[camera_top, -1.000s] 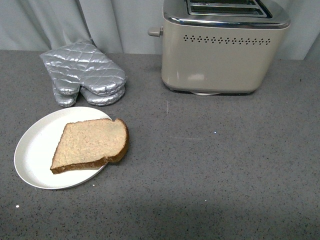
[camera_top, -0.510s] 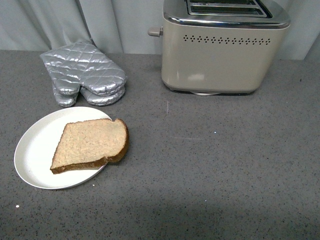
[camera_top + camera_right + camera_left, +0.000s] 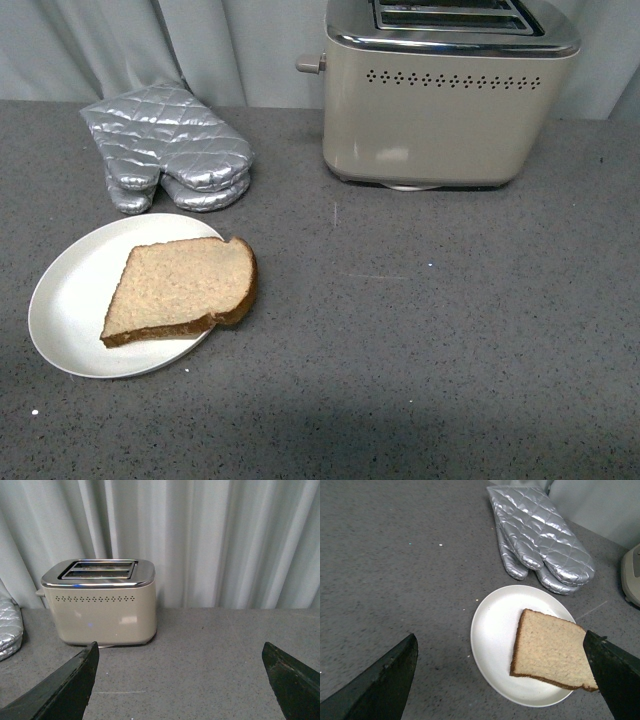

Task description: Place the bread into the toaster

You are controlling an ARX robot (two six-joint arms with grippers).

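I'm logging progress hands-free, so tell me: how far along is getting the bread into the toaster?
Nothing looks done yet. The tan wholemeal bread slice lies flat on the round white plate; the slots of the cream-beige chrome-topped toaster look empty. In hand: the left gripper hovers open short of the plate; the right gripper, open, faces the toaster. Left: grasp, carry, insert.

Front, left wrist share toaster — perhaps.

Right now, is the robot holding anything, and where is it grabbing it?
Nothing is held. The left end effector and the right end effector are both open and empty. The bread lies on the plate.
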